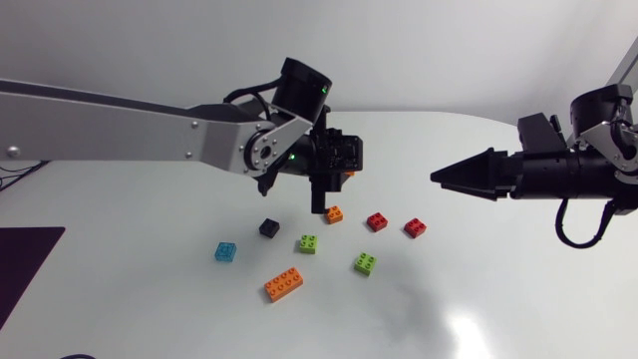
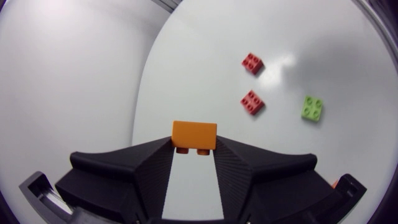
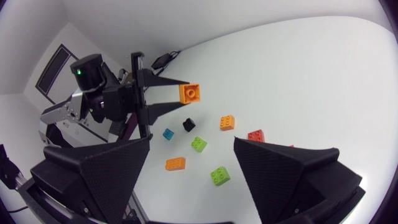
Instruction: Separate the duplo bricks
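— Which arm has hold of something?

— The left one. From where I stand, the left gripper [image 2: 194, 148] is clenched on the held orange brick [image 2: 194, 134], one broad finger on each side, right at the tips. That brick is up in the air above the table [image 1: 140, 299], over the middle of it.

— And the other arm?

— The right gripper [image 1: 437, 179] hangs over the right part of the table, pointing toward the left one and well apart from it. Its own camera shows its two fingers spread wide, gripping nothing.

— So where are the rest of the bricks?

— Eight lie loose on the table, under and between the two grippers, and none touches another. The loose orange brick [image 1: 334, 213] sits almost under the left gripper. Off to its right are the first red brick [image 1: 377, 221] and, near it, the second red brick [image 1: 415, 227]. To the left of the loose orange one is the black brick [image 1: 269, 227], and further left again the blue brick [image 1: 226, 251].

— Any green ones?

— Two. The first green brick [image 1: 308, 243] lies between the black one and the reds, a little nearer the front. The second green brick [image 1: 365, 263] is to its right, nearer the front again. The long orange brick [image 1: 284, 285] lies closest to the front edge, set at a slant, between the blue and the second green.
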You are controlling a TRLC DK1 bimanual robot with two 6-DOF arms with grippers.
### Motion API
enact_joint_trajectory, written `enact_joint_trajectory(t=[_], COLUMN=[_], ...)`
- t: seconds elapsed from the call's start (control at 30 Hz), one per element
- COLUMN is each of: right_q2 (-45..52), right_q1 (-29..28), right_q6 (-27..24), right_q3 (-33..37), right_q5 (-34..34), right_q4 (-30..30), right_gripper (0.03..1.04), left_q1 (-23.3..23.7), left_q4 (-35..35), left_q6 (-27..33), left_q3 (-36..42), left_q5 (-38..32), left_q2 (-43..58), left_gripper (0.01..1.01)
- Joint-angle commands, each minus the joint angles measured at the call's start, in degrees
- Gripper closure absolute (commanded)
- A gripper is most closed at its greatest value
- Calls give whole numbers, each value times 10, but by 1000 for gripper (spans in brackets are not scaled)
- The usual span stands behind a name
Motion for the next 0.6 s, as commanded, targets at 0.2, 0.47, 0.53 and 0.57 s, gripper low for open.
enact_joint_trajectory(t=[0.2,0.47,0.53,0.57], right_q2=[-22,-36,-37,-37], right_q1=[10,-5,-6,-7], right_q6=[-57,-110,-119,-122], right_q3=[-43,-50,-51,-53], right_q5=[28,29,29,29], right_q4=[-14,-52,-57,-57], right_gripper=[67,67,67,67], left_q1=[-9,-18,-21,-22], left_q4=[-101,-123,-123,-123], left_q6=[295,419,435,445], left_q3=[82,96,108,113], left_q5=[-143,-248,-260,-267], left_q2=[122,182,190,195], left_gripper=[744,748,748,748])
